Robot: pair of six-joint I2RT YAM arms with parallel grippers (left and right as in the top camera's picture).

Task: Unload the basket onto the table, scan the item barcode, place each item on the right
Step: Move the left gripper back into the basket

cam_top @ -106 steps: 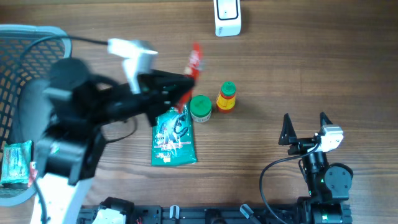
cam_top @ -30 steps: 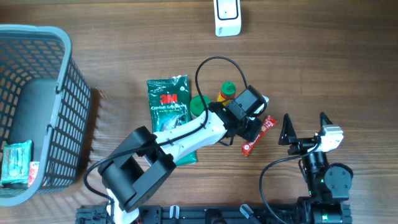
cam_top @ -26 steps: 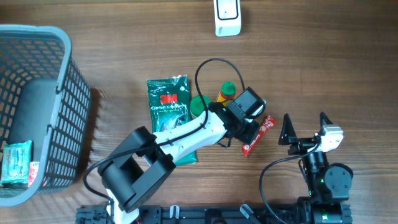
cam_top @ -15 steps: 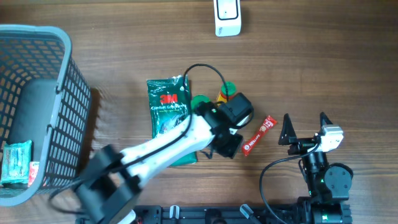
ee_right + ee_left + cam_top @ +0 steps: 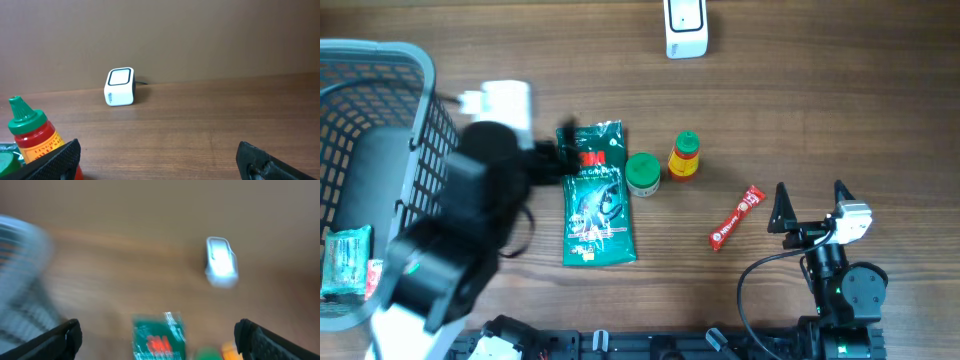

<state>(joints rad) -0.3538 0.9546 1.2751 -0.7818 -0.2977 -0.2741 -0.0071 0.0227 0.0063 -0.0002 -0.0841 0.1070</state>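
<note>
Red stick packet (image 5: 736,217) lies flat on the wooden surface (image 5: 840,90), diagonal, ends at 1 and 7 o'clock. Nothing is touching it. It's right of centre in the overhead view, at about 4 o'clock from the red sauce bottle (image 5: 684,157), clear of it, and at about 8 to 9 o'clock from the right fingers (image 5: 781,208), near but apart.

Barcode scanner (image 5: 686,28) sits at 12 o'clock on the far edge of the surface, well apart from the packet. Right wrist view shows it as a white block with a dark-framed window.

Next to the bottle, at its 8 o'clock: a round green lid (image 5: 642,172), just beside it. The lid is against the right edge of a green 3M packet (image 5: 598,195) lying flat; I can't tell whether they touch or overlap.

Right fingers are spread wide with nothing between them, parked at 4 o'clock on the near side of the surface.

Left fingers (image 5: 59,339) are also spread wide and empty. The wrist view is heavily blurred, with the green 3M packet and the scanner visible between the tips. The left arm (image 5: 470,220) is motion-smeared at 9 o'clock, overlapping the right wall of the grey basket (image 5: 380,52).

A small green packet (image 5: 345,262) lies at the basket's near-left corner.
</note>
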